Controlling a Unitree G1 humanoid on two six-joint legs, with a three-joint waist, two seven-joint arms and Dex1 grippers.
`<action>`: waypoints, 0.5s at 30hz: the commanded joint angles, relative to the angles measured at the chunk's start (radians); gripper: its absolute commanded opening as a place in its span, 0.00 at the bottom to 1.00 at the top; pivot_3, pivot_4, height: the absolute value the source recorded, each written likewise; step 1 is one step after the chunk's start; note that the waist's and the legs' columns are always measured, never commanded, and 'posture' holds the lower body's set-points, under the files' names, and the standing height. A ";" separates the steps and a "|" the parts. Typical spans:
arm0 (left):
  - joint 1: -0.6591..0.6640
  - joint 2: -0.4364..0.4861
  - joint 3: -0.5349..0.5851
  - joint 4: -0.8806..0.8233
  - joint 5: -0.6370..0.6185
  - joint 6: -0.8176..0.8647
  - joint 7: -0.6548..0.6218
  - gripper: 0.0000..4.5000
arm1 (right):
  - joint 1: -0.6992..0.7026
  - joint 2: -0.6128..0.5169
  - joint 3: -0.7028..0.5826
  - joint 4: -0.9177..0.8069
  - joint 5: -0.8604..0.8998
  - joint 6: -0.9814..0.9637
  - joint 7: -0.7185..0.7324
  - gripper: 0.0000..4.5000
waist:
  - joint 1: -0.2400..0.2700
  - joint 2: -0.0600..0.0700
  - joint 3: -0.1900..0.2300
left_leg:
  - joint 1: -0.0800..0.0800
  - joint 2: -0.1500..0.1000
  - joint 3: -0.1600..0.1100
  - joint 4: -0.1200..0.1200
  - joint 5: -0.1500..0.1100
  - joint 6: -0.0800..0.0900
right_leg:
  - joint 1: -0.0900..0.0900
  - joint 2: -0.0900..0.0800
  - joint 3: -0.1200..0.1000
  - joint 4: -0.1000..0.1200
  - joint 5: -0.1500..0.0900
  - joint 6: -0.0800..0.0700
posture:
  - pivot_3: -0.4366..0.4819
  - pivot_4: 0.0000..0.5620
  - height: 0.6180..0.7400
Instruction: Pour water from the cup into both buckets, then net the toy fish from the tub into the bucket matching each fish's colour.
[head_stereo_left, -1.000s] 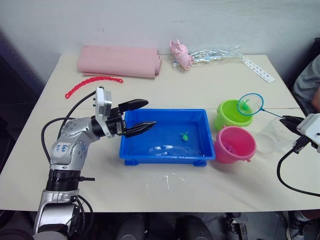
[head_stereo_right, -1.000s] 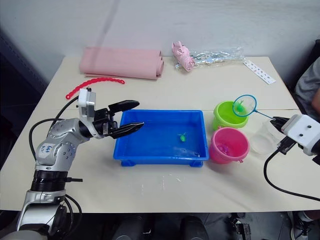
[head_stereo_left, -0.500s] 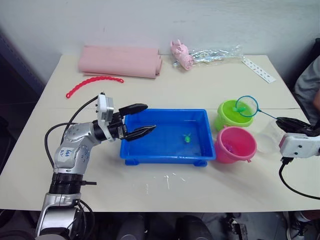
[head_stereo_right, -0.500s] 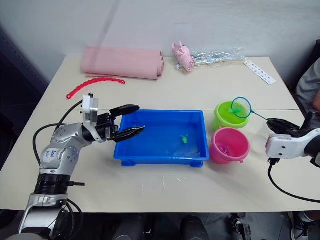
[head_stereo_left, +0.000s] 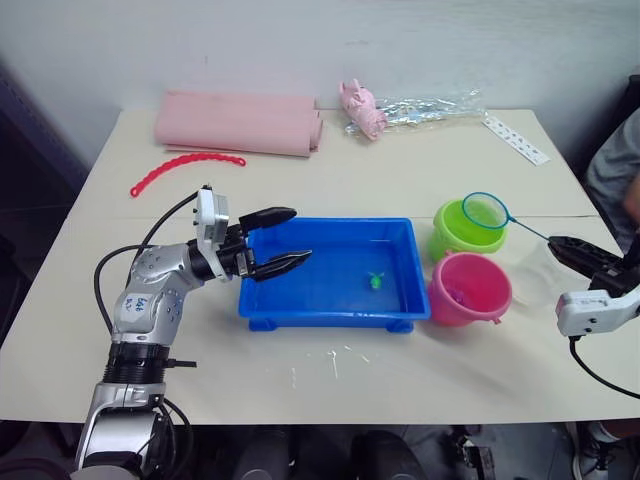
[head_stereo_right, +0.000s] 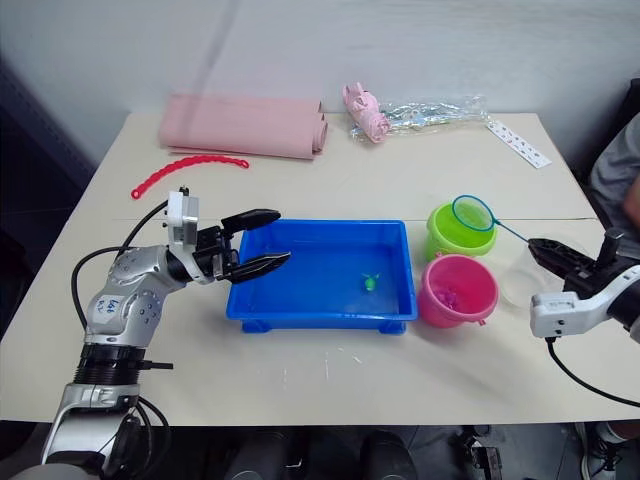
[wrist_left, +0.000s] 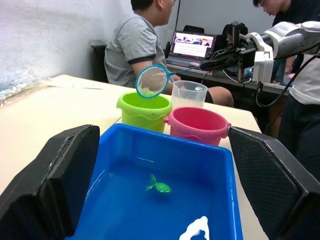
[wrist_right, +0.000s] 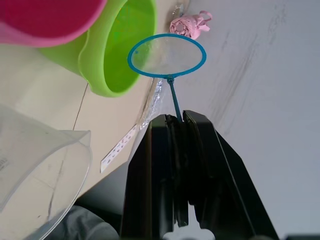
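The blue tub (head_stereo_left: 330, 300) sits mid-table with water and one green toy fish (head_stereo_left: 376, 281) in it. The lime green bucket (head_stereo_left: 462, 230) and pink bucket (head_stereo_left: 470, 288) stand at its right end, and the clear cup (head_stereo_left: 545, 272) stands right of them. My right gripper (head_stereo_left: 556, 243) is shut on the thin handle of the net (head_stereo_left: 486, 210). The net's blue hoop hangs over the green bucket, and its mesh (wrist_right: 166, 56) looks empty. My left gripper (head_stereo_left: 298, 234) is open above the tub's left rim, holding nothing.
A folded pink cloth (head_stereo_left: 238, 122), a red chain (head_stereo_left: 187, 167), a pink bundle beside a clear bag (head_stereo_left: 362, 108) and a white strip (head_stereo_left: 517, 140) lie at the back. A person (head_stereo_left: 612, 165) sits at the right edge. White specks (head_stereo_left: 335, 360) lie in front of the tub.
The right gripper has rolled, keeping the net over the green bucket. The green fish seen in the net before is no longer in it. The left arm barely moved.
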 joint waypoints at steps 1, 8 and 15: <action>-0.014 -0.010 0.004 0.005 0.003 -0.027 -0.008 0.99 | 0.005 -0.013 -0.061 0.005 0.098 0.020 0.017 0.00 | -0.001 0.000 0.000 | 0.000 0.000 0.000 0.000 0.000 0.000 | 0.000 0.000 0.000 0.000 0.000 0.000 | 0.48 0.27 1.00; -0.001 0.017 0.017 0.004 -0.017 -0.027 -0.052 0.99 | -0.046 -0.004 -0.008 -0.181 0.898 0.317 0.438 0.00 | -0.009 0.000 0.000 | 0.000 0.000 0.000 0.000 0.000 0.000 | 0.000 0.001 -0.001 0.001 0.000 0.000 | 0.48 0.27 1.00; 0.037 0.114 0.045 0.027 -0.004 -0.036 -0.112 0.99 | -0.212 -0.120 0.156 -0.384 1.123 0.749 0.691 0.00 | -0.021 0.000 0.000 | 0.000 0.001 -0.001 0.000 0.000 0.001 | 0.001 0.000 -0.001 0.001 0.000 0.000 | 0.48 0.27 1.00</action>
